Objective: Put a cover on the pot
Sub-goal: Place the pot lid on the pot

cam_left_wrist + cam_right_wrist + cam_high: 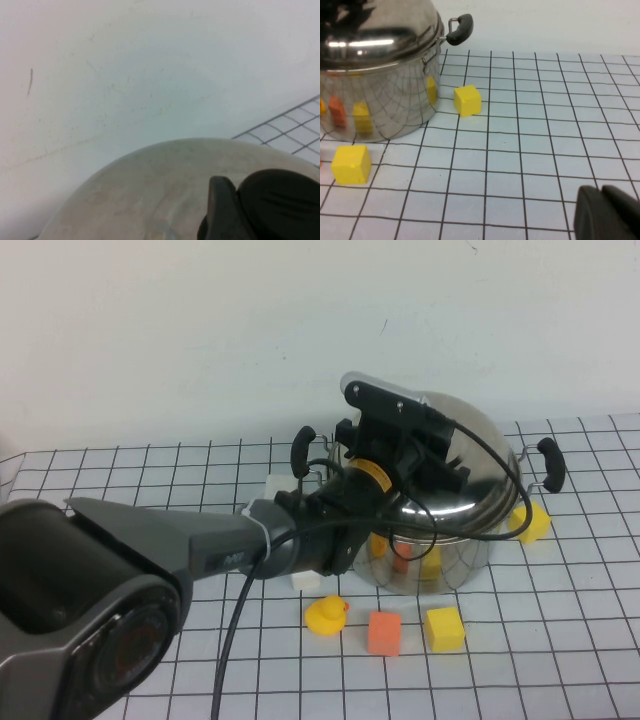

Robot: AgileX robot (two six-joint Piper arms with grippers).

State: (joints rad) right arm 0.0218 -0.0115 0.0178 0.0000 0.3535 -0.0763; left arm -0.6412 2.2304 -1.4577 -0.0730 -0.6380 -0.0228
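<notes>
The steel pot (440, 562) stands on the gridded mat with black side handles (551, 462). The domed steel lid (480, 455) lies on top of it. My left gripper (425, 455) reaches over the lid. In the left wrist view one finger (222, 210) presses against the lid's black knob (280, 205) above the dome (150, 190). My right gripper (602, 215) is shut and empty, well above the mat to the right of the pot (380, 105). It is out of the high view.
A yellow duck (326, 616), an orange block (385, 632) and a yellow block (444, 628) lie in front of the pot. Another yellow block (532, 522) lies at its right and white blocks (305, 578) at its left. A wall is close behind.
</notes>
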